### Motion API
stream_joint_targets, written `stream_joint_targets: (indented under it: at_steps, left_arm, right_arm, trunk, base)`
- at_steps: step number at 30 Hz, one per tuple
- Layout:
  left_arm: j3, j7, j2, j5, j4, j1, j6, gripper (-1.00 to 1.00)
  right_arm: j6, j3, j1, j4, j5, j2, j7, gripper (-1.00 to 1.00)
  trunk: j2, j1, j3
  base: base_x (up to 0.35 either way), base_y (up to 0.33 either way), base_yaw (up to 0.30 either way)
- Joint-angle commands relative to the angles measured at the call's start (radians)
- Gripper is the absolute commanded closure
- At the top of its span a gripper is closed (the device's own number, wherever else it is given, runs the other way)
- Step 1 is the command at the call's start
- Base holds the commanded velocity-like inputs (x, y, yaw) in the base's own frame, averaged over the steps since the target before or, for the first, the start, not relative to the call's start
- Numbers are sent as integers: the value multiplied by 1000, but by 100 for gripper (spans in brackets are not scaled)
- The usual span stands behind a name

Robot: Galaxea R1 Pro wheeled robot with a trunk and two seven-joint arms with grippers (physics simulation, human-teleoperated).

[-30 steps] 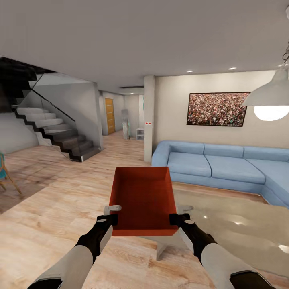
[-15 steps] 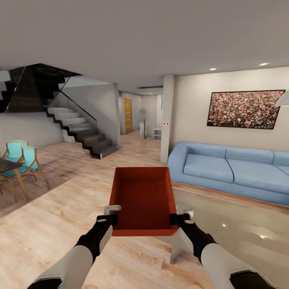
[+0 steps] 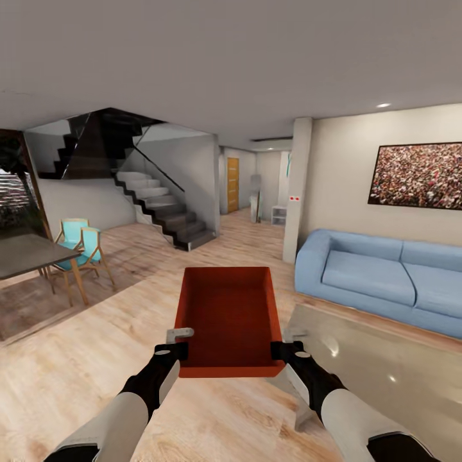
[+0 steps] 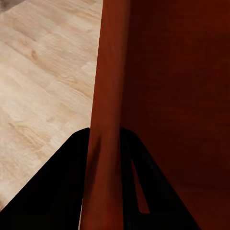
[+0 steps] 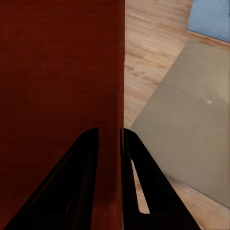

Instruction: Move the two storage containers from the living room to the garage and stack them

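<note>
Living room with light wood-plank floor (image 3: 77, 378), blue sofa (image 3: 378, 279) and staircase (image 3: 160, 212) beyond, red-orange storage container (image 3: 230, 321) held level between both arms, left gripper (image 3: 172, 351) pinching its left wall, right gripper (image 3: 287, 351) pinching its right wall.

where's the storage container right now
In the head view, the storage container is held centrally between the left pincer and right pincer, above the wood floor.

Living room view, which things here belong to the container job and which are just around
Part of the job:
storage container
left gripper clamped on its left wall
right gripper clamped on its right wall

Just around:
blue sofa
staircase
turquoise chairs
wall picture
</note>
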Motion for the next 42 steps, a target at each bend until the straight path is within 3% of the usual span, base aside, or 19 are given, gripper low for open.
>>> stream_joint_targets:
  at_steps: [1, 33, 42]
  left_arm:
    - [29, 45, -3, -29, -41, -1, 8, 100]
    - [27, 48, -4, -29, -42, -1, 7, 100]
    - [29, 46, -4, -29, -39, -1, 8, 100]
  right_arm:
    - [5, -4, 1, 0, -9, 12, -1, 100]
    - [5, -4, 1, -1, -9, 12, 0, 100]
    - [6, -4, 1, -1, -9, 11, 1, 100]
  trunk:
    - [-1, 0, -1]
    - [-1, 0, -1]
    - [-1, 0, -1]
  base:
    - [0, 0, 300]
    - [0, 0, 300]
    - [198, 0, 63]
